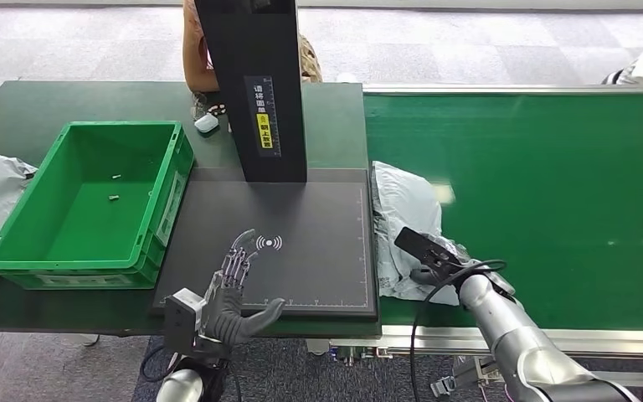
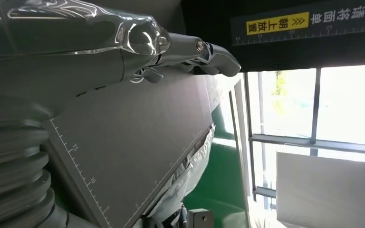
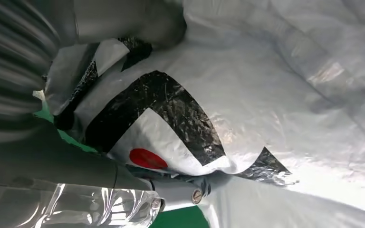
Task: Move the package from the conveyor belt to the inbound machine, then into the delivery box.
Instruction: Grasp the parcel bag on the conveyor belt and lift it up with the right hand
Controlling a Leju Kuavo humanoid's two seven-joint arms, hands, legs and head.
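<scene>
Crate (image 1: 84, 255), green, sits far left beside scanner pad (image 1: 318, 226). Left hand (image 1: 233, 293) hovers over pad's near edge, fingers spread, holding nothing. Grey package (image 1: 406, 209) lies on conveyor belt (image 1: 552, 193) w/ edge against pad; right hand (image 1: 435, 261) grips its near end.

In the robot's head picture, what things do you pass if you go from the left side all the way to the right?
Green crate → left hand over the black scanner platform → grey package → right hand on the package → green conveyor belt.
</scene>
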